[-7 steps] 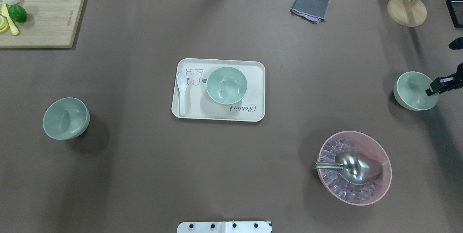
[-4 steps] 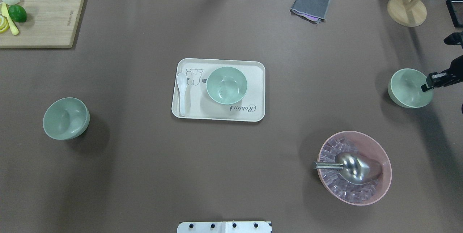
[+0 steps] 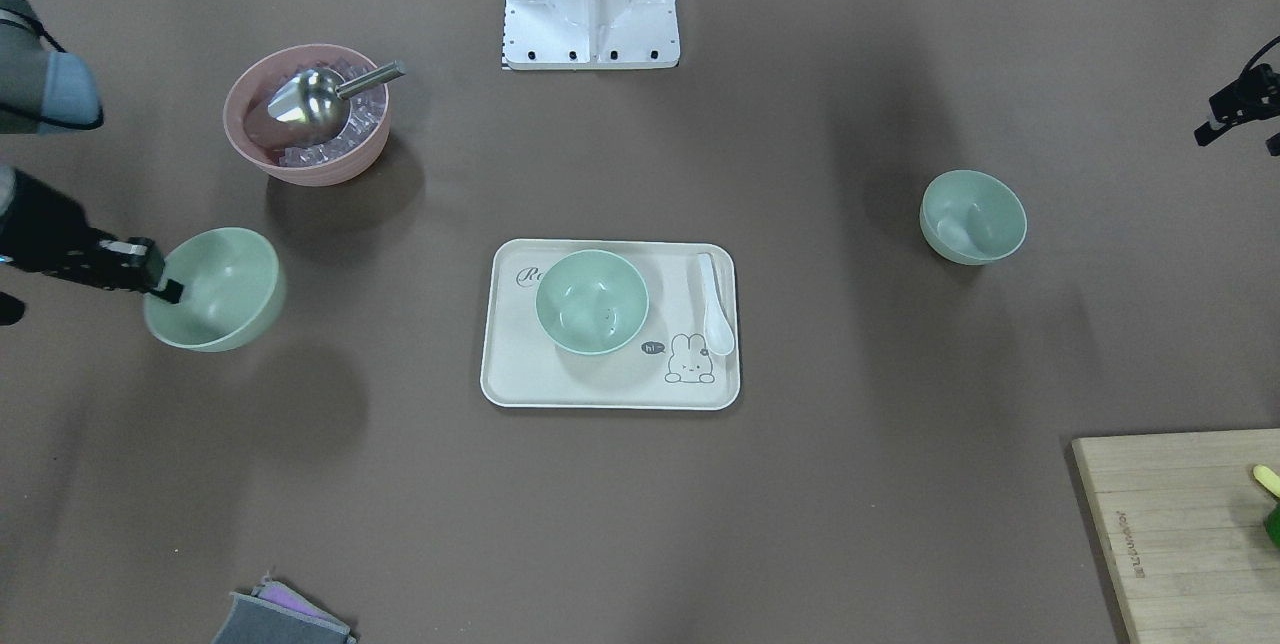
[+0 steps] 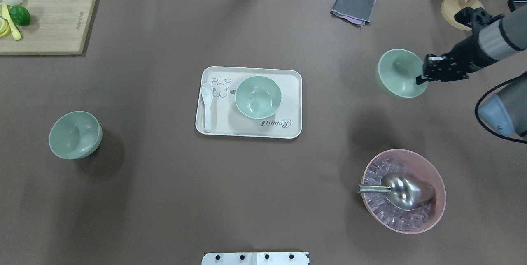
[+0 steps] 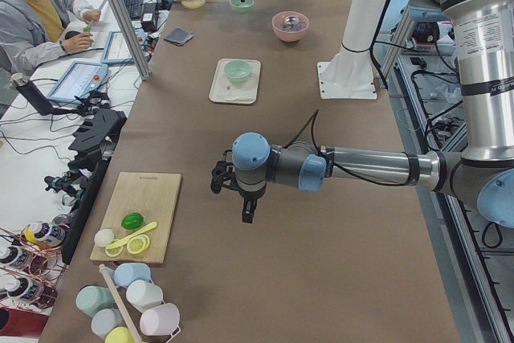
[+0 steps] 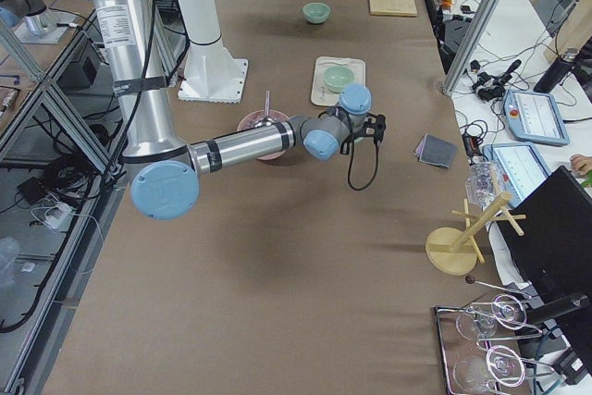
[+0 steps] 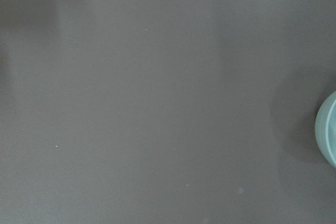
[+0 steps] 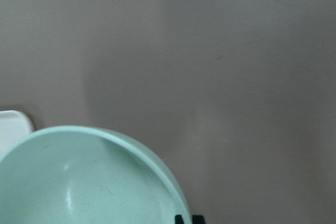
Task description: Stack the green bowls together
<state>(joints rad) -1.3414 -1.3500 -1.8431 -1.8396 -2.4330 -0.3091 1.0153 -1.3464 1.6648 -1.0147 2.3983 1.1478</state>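
Three pale green bowls show. One green bowl (image 4: 258, 96) sits on the cream tray (image 4: 290, 76) at mid table. A second bowl (image 4: 75, 134) stands alone on the table at the left. My right gripper (image 4: 420, 79) is shut on the rim of the third bowl (image 4: 398, 73) and holds it tilted above the table, right of the tray. That bowl fills the bottom left of the right wrist view (image 8: 79, 182). My left gripper (image 3: 1218, 127) hangs at the table's left end, away from the bowls; it is open.
A pink ribbed bowl (image 4: 440, 180) with ice and a metal scoop (image 4: 405, 191) stands near the front right. A white spoon (image 4: 206, 104) lies on the tray. A cutting board (image 4: 53, 22), a grey cloth (image 4: 353, 5) and a wooden stand (image 4: 463, 12) are along the far edge.
My right gripper has carried the green bowl up off the table, leftward and away from the right edge toward the tray. The other two bowls have not moved.
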